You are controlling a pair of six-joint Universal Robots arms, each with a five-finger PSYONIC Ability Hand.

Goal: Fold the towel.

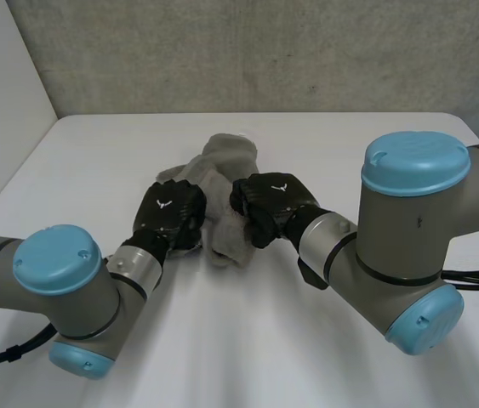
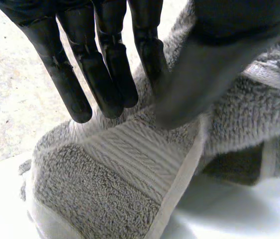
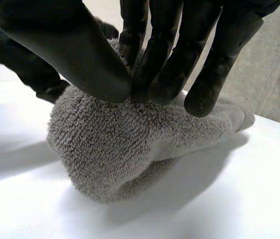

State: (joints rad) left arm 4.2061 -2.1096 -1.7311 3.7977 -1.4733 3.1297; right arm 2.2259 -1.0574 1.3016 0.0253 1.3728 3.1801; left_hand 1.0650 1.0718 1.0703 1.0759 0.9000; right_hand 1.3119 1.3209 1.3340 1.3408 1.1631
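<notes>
A grey terry towel (image 1: 226, 170) lies bunched in a lump at the middle of the white table (image 1: 248, 348). My left hand (image 1: 169, 217) is at the lump's left side. In its wrist view the straight fingers (image 2: 105, 74) and the thumb close on a raised fold of the towel (image 2: 120, 189), just above its woven band. My right hand (image 1: 271, 200) is at the lump's right side. There the thumb and fingers (image 3: 169, 59) pinch the top of the towel mound (image 3: 115, 144). The two hands sit close together, with the towel between them.
Bare table top surrounds the towel on all sides. A grey concrete wall (image 1: 265, 51) stands behind the table's far edge, and a pale panel (image 1: 1, 93) rises at the left.
</notes>
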